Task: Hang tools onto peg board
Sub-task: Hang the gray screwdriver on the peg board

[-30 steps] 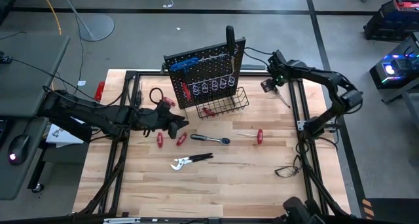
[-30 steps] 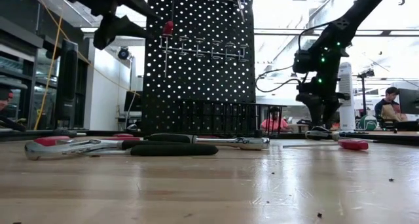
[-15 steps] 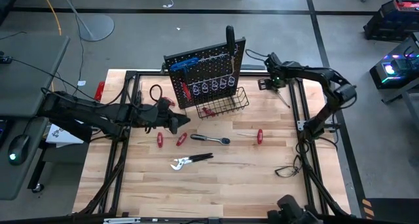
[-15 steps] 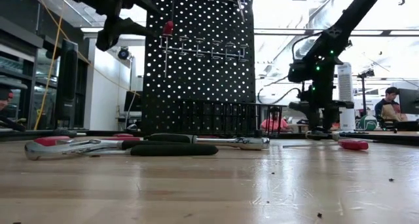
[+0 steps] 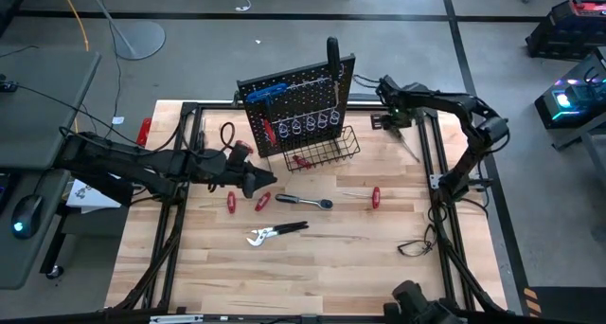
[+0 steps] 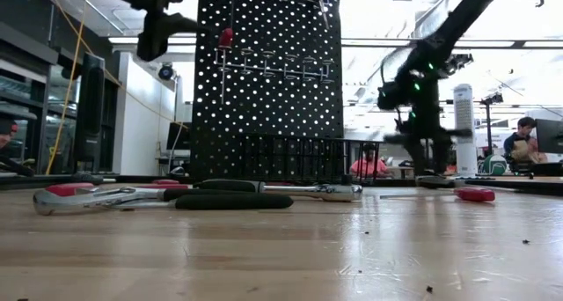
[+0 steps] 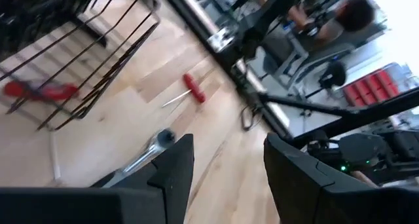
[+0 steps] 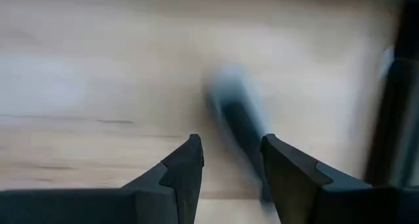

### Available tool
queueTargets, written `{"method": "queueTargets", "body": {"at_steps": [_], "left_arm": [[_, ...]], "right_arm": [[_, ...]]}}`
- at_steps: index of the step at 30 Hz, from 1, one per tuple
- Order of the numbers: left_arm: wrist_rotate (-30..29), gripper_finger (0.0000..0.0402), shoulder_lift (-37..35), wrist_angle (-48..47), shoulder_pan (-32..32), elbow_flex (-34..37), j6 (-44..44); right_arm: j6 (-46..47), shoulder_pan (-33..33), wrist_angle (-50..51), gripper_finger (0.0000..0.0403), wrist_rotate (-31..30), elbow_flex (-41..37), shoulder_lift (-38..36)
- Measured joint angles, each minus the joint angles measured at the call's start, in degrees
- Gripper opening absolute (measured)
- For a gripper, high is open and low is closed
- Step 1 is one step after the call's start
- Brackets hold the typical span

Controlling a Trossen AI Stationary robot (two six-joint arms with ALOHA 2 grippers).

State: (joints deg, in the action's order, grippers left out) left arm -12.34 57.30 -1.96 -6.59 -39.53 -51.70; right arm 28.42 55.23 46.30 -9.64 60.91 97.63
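From above we see right hand (image 5: pixel 385 116) right of peg board (image 5: pixel 294 101); only its wrist view shows fingers (image 8: pixel 180 175) apart, empty, over dark blurred tool (image 8: pixel 239 129). Left hand (image 7: pixel 226 168) released above tabletop (image 5: pixel 331 258).

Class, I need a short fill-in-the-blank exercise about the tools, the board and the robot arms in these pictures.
1. The peg board stands ____ on the table.
2. A red-handled tool lies inside the wire ____.
3. The left gripper holds ____.
4. The pliers lie ____ on the table.

Missing words: upright; basket; nothing; flat
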Motion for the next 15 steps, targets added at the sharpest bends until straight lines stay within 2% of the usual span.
{"method": "queueTargets", "body": {"at_steps": [3, 5, 10, 12, 15], "left_arm": [[-0.4, 0.0168, -0.04, 2.74, 0.0, 0.0, 2.32], [-0.85, 0.0168, -0.04, 3.19, 0.0, 0.0, 4.3], [-1.08, 0.0168, -0.04, 4.12, 0.23, 0.0, 6.91], [-1.07, 0.0168, -0.04, 5.47, 0.29, 0.0, 6.52], [-1.33, 0.0168, -0.04, 7.35, 0.31, 0.0, 4.21]], "right_arm": [[-0.92, 0.27, 2.42, 0.0149, -4.5, 5.05, -0.85], [-2.81, 1.63, 3.58, 0.0149, -4.87, 6.98, 0.17], [-4.12, 5.25, 9.75, 0.0149, 2.29, 10.04, 2.99], [-6.94, 5.84, 11.83, 0.0149, 6.13, 10.05, 3.69], [-12.42, 5.84, 13.31, 0.0149, 8.62, 9.19, 4.04]]}}
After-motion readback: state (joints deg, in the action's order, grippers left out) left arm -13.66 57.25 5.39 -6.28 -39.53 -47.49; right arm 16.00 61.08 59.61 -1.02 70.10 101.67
